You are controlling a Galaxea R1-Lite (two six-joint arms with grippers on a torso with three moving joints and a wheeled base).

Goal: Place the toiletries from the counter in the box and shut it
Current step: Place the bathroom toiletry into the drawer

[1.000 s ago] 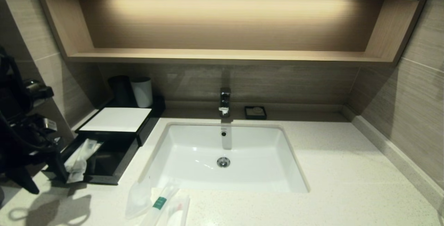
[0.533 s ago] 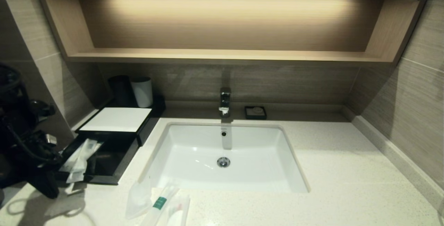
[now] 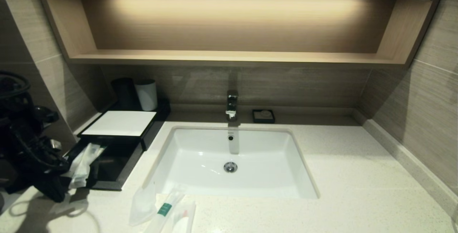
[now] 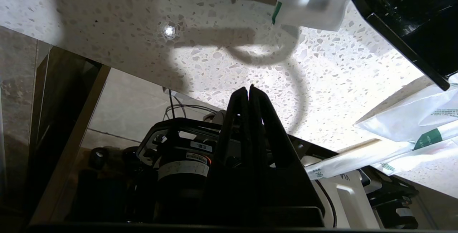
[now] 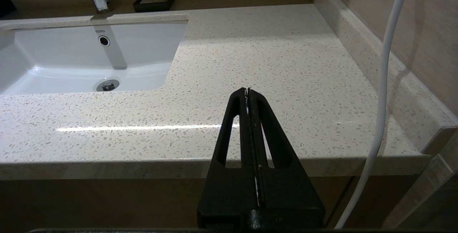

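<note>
Under wooden shelf (image 3: 229,57), speckled counter (image 3: 343,175).

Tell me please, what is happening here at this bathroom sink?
A two-armed robot is tidying toiletry packets into the black box left of the sink. Its drawer is pulled out, and one packet lies in it, overhanging the front edge. Three more packets lie on the counter in front of the sink. The left gripper is shut and empty, above the counter beside the drawer. The right gripper is shut too, idle in front of the counter's right part.
</note>
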